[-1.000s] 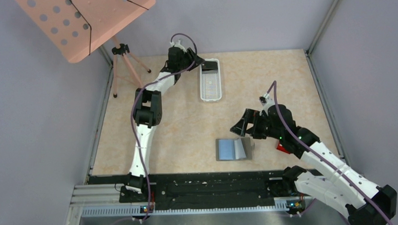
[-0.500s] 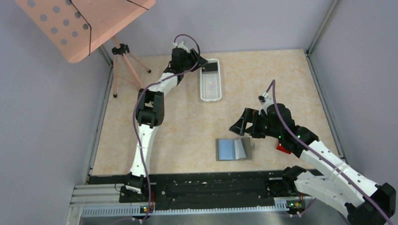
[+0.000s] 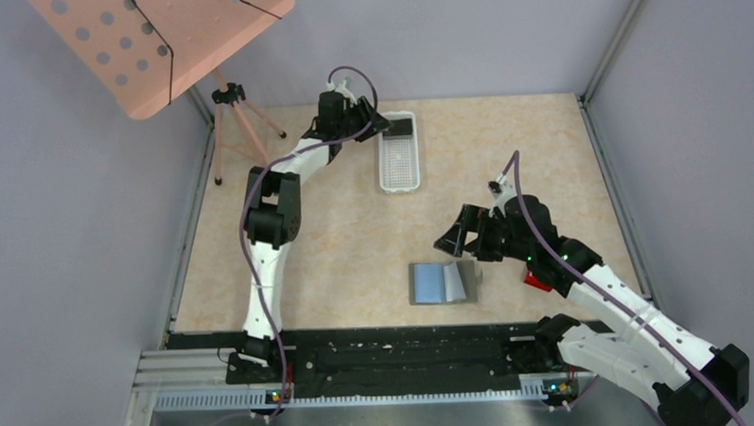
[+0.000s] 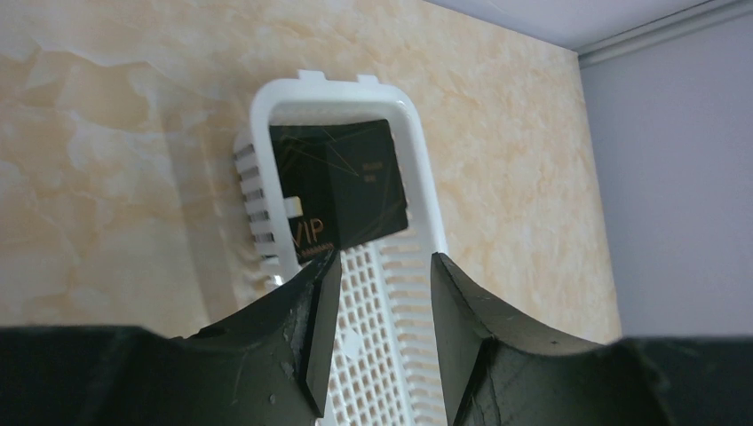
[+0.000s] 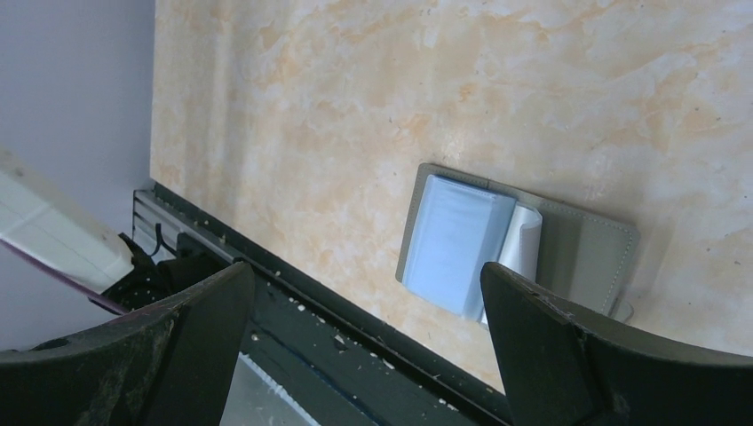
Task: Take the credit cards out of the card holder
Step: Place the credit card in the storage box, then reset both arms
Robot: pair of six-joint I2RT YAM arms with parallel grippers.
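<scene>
Guessing roughly halfway here, maybe a bit more. Seeing a black card (image 4: 342, 191) already lying at the far end of the white basket (image 4: 417, 160). Seeing the left gripper (image 4: 382, 262) hanging close above that basket, just beside the card, jaws parted and grasping nothing, with only basket mesh between them.

Also spotting a red thing (image 3: 535, 281) on the table (image 3: 355, 233), peeking out from under the right arm, just right of the holder and well apart from the basket. Probably the red card, but too hidden to call.

Finding the card holder (image 3: 442, 283) lying open and flat near the front rail, blue-grey pocket side up, with a pale plastic sleeve curling up by the centre fold. Not managing to tell whether any card is still tucked into a pocket, so not counting the holder as empty yet.

Noticing the right gripper (image 5: 364, 280) hanging above the holder, jaws spread wide, touching nothing.

Leaving, then: getting any card still in the holder free, likely with the right claw coming down on it. Worrying a little about the whole holder sliding or lifting along with the card.
</scene>
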